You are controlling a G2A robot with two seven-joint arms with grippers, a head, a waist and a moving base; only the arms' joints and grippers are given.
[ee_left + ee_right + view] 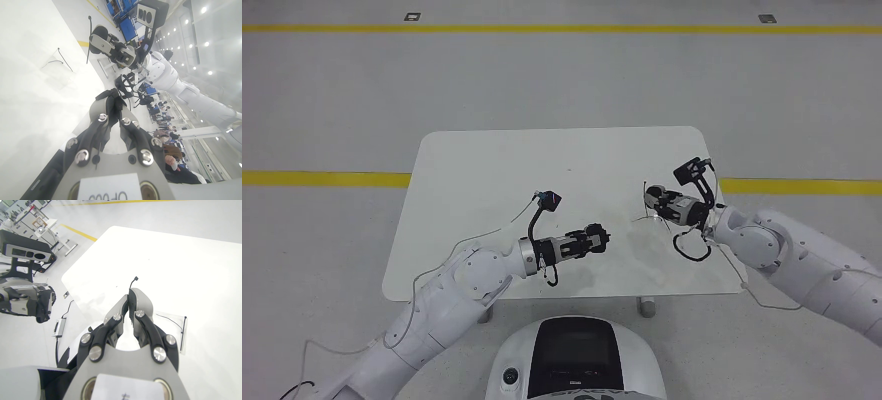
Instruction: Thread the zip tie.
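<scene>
Two grippers hang inside the table (pixel 492 180) edges: right gripper (pixel 129 294) clamps the zip tie (pixel 133 281), left gripper (pixel 112 94) closed.

**Open air separates the left claw (pixel 604 238) and right claw (pixel 650 203) above the white tabletop (pixel 492 170).**

Both claws hang over the tabletop, tips apart. A zip tie (pixel 90 24) stands up from the right claw's closed grip, at the edge of that gap. A clear sleeve (pixel 170 321) holding loose ties (pixel 182 332) lies flat near the right claw. Bare white surface spans the tabletop's far half and the robot's left side.
</scene>
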